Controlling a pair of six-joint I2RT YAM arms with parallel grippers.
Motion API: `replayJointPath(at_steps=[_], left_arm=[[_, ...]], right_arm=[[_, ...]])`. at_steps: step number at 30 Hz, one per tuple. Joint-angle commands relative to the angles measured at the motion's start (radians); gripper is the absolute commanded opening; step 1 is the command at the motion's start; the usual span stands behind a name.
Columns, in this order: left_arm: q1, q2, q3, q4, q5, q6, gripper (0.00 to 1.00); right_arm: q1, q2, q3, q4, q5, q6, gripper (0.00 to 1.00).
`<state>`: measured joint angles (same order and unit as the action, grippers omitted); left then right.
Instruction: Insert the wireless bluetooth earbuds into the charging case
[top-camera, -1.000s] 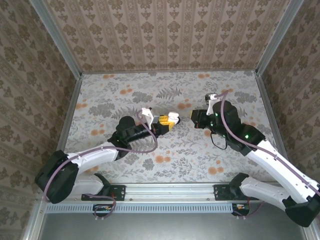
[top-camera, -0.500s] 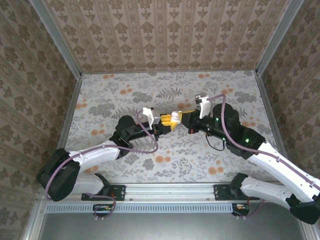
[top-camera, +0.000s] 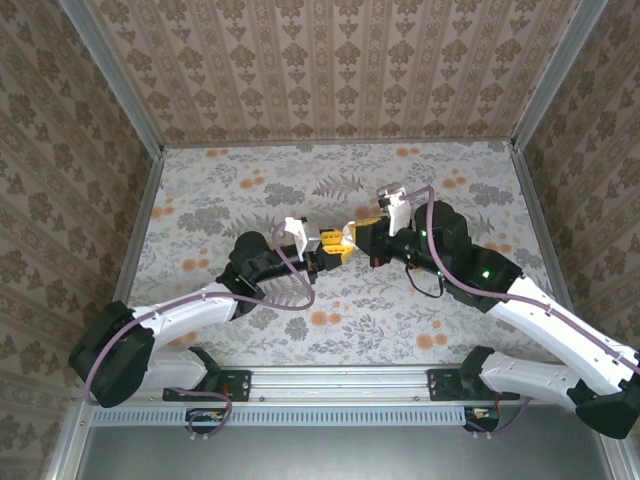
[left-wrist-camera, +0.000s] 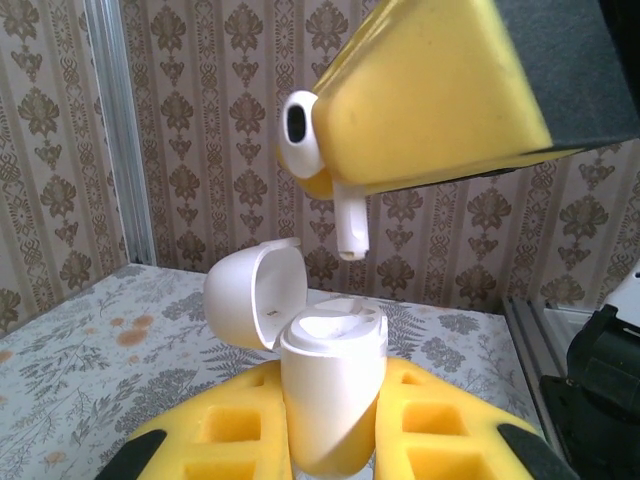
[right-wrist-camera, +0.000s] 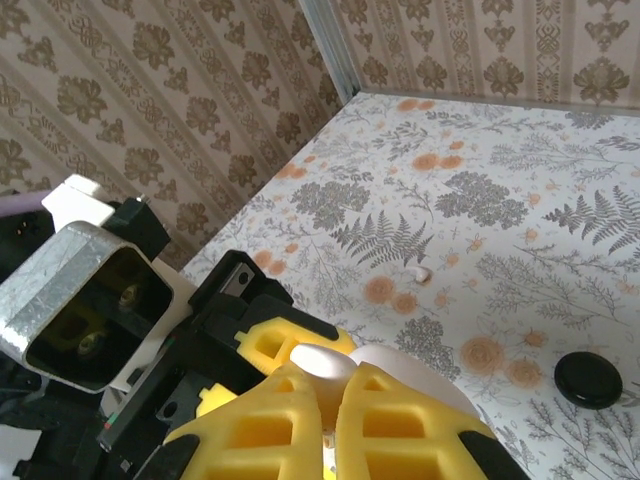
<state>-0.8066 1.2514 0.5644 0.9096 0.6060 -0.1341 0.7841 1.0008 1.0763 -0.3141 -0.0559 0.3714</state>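
The charging case (left-wrist-camera: 330, 385) is white, with its lid (left-wrist-camera: 250, 295) flipped open. It stands upright between the yellow pads of my left gripper (left-wrist-camera: 330, 400), which is shut on it. My right gripper (right-wrist-camera: 338, 400) is shut on a white earbud (left-wrist-camera: 305, 135) and holds it just above the case, stem (left-wrist-camera: 350, 220) pointing down and not touching the opening. In the top view the two grippers (top-camera: 335, 243) (top-camera: 360, 232) meet tip to tip at mid-table. From the right wrist the case (right-wrist-camera: 321, 361) and its lid (right-wrist-camera: 411, 371) show beneath the fingers. The second earbud is hidden.
A black round disc (right-wrist-camera: 588, 380) lies on the floral table. Further out lies a tiny white piece (right-wrist-camera: 421, 272). Patterned walls with metal corner posts (top-camera: 110, 75) close in the table on three sides.
My right gripper has moved a short way left and up to the left gripper, bringing the earbud over the open case. The left gripper has held the case nearly still.
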Motion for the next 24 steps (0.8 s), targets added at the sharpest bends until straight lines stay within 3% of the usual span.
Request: replayJointPath(at_steps=[1,24], left_arm=[[-0.008,-0.018,0.031,0.01,0.001,0.018,0.0],[-0.013,-0.02,0.04,0.017,-0.032,-0.013,0.0]], right_arm=[[0.012,0.009,0.017,-0.025,0.031,-0.029,0.07],[0.025,0.029,-0.028,-0.036,0.097,-0.065,0.07]])
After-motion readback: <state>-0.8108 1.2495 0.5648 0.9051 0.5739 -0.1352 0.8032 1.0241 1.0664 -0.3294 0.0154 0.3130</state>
